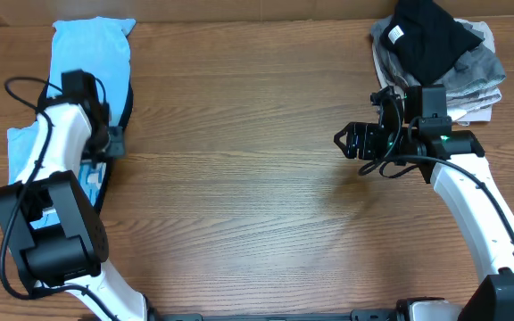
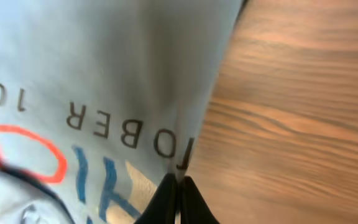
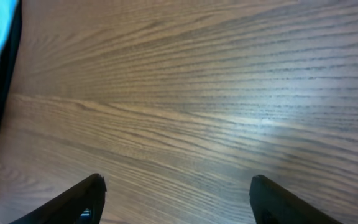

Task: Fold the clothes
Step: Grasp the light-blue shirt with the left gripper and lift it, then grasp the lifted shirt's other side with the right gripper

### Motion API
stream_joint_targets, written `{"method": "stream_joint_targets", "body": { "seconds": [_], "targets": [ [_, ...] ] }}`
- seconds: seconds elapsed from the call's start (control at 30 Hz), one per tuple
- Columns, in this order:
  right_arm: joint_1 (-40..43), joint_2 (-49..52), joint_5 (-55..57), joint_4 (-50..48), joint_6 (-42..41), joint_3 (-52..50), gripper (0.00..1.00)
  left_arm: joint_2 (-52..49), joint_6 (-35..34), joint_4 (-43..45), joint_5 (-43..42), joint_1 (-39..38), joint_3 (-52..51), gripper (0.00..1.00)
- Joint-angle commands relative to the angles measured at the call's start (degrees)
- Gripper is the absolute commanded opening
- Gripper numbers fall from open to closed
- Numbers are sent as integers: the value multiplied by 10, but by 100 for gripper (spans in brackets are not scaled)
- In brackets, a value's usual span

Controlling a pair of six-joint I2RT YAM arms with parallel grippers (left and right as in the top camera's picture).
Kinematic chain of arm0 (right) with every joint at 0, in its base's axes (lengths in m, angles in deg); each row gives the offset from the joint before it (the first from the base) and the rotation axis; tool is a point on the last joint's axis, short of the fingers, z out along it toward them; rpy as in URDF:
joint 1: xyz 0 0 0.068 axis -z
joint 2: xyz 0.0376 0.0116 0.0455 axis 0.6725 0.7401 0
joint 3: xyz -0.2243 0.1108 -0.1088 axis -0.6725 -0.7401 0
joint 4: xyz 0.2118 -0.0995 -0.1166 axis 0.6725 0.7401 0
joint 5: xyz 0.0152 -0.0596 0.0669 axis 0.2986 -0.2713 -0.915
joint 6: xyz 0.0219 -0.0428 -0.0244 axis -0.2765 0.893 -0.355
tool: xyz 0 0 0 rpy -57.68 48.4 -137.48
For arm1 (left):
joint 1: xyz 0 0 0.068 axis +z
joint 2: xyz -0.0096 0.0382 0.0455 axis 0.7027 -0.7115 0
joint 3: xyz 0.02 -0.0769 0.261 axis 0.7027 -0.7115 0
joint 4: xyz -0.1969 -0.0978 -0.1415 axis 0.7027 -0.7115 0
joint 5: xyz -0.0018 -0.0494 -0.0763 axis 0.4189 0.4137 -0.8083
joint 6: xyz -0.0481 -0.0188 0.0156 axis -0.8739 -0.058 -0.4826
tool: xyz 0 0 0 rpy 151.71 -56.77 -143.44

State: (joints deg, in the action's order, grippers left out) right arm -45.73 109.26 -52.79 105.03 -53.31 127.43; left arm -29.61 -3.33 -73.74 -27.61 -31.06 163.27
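Observation:
A light blue T-shirt (image 1: pixel 92 53) lies along the table's left side, partly under my left arm. In the left wrist view its printed side (image 2: pixel 104 74) shows dark lettering with red and blue marks. My left gripper (image 2: pixel 180 182) is shut on the shirt's right edge, and a sliver of cloth shows between the pads. From overhead that gripper (image 1: pixel 114 143) sits at the shirt's right border. My right gripper (image 1: pixel 344 141) hovers right of the table's middle. Its fingers (image 3: pixel 178 182) stand wide open over bare wood, holding nothing.
A pile of other clothes sits at the back right, a black garment (image 1: pixel 431 40) on top of grey ones (image 1: pixel 476 76). A dark edge (image 1: pixel 128 100) shows under the blue shirt's right side. Wooden tabletop (image 1: pixel 257 178) lies between the arms.

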Motion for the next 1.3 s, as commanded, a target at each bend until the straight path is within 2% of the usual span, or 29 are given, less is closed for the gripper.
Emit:
{"method": "stream_joint_targets", "body": {
  "seconds": [0.0,0.2,0.4,0.57,0.77,0.87,0.97,1.1,1.27],
  "targets": [
    [-2,-2,0,-7,-1,18,73,2,1,-68,-104,-11,120,4],
    [-1,-17,-14,21,-1,44,66,2,2,-178,-170,-59,278,4],
    [2,-37,-14,98,-1,101,66,2,1,-208,-184,-149,363,4],
    [3,-48,-11,163,0,131,67,2,-2,-154,-200,-243,384,4],
    [3,-47,-12,185,6,127,68,2,-44,-70,-210,-298,386,4],
    [-6,-43,-12,163,5,108,69,2,-62,-31,-212,-323,386,4],
    [-17,-32,-12,146,5,92,74,2,-64,-9,-224,-336,386,4],
    [-30,-5,-12,122,5,77,78,2,-73,1,-224,-346,386,4],
    [-44,34,-16,81,1,67,78,2,-75,1,-224,-347,386,4]
  ]
}}
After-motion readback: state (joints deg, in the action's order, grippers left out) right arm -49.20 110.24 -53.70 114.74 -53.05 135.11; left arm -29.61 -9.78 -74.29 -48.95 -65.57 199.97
